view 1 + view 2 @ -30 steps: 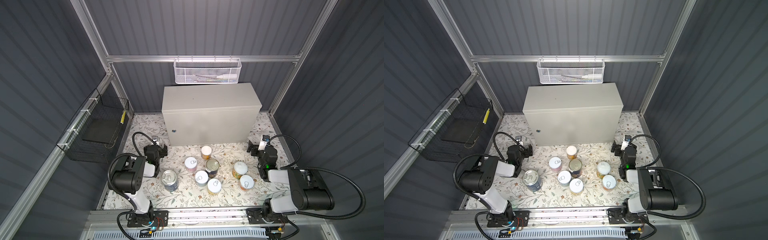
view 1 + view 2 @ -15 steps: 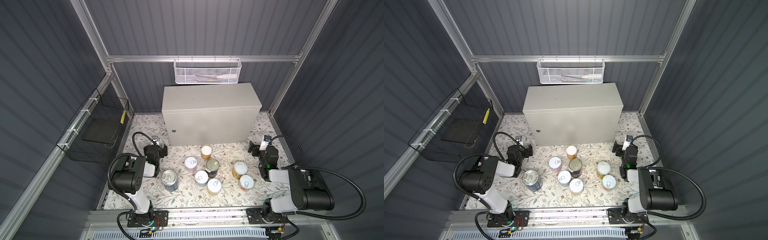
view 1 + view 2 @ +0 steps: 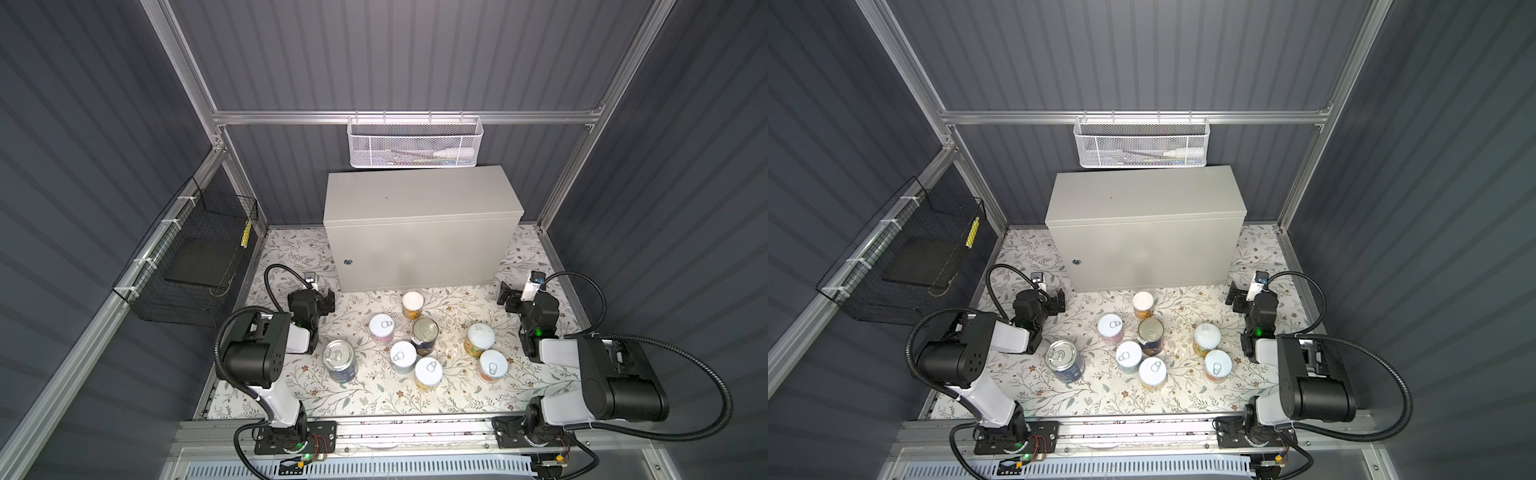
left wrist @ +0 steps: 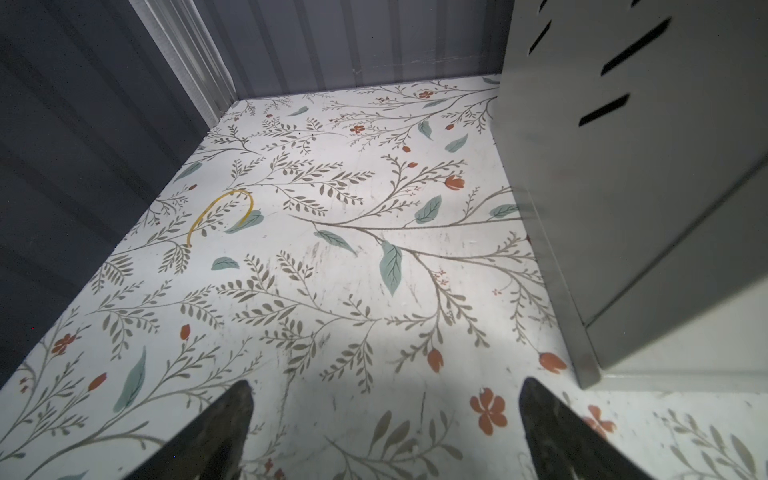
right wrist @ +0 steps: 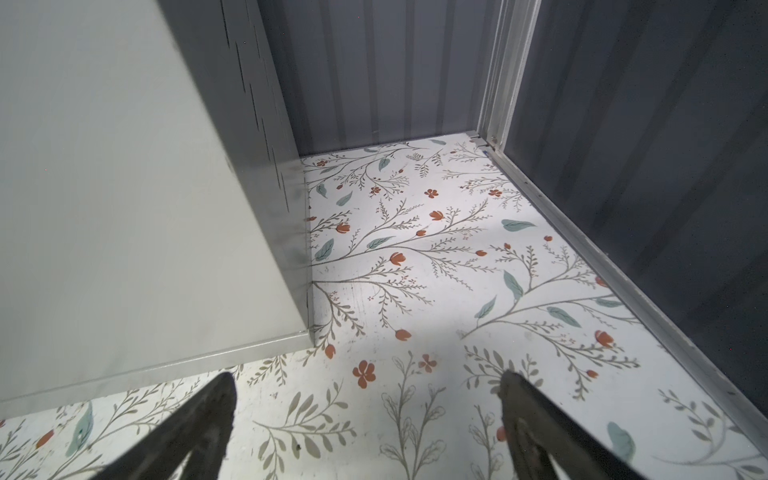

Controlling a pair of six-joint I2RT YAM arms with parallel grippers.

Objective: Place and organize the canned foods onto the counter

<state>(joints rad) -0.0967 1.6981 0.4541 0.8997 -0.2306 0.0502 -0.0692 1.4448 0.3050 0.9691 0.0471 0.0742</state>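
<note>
Several canned foods stand upright in a loose cluster on the floral mat in both top views. One is larger, silver-lidded and blue-labelled (image 3: 340,360) (image 3: 424,336). The smaller, white-lidded ones include one (image 3: 412,304) nearest the counter and a pair (image 3: 481,340) (image 3: 492,365) on the right. The counter (image 3: 415,195) (image 3: 1142,195), a beige-grey cabinet, stands behind them with a bare top. My left gripper (image 3: 326,299) (image 4: 384,415) is open, low by the counter's front left corner (image 4: 623,187). My right gripper (image 3: 508,296) (image 5: 365,411) is open by its front right corner (image 5: 124,208). Both hold nothing.
A white mesh basket (image 3: 413,143) hangs on the back rail above the counter. A black wire basket (image 3: 195,266) hangs on the left wall. A yellow rubber band (image 4: 220,212) lies on the mat left of the counter. Grey walls close in both sides.
The right wrist has drifted very slightly to the right. The cans and the left arm have not moved, and both grippers stay open.
</note>
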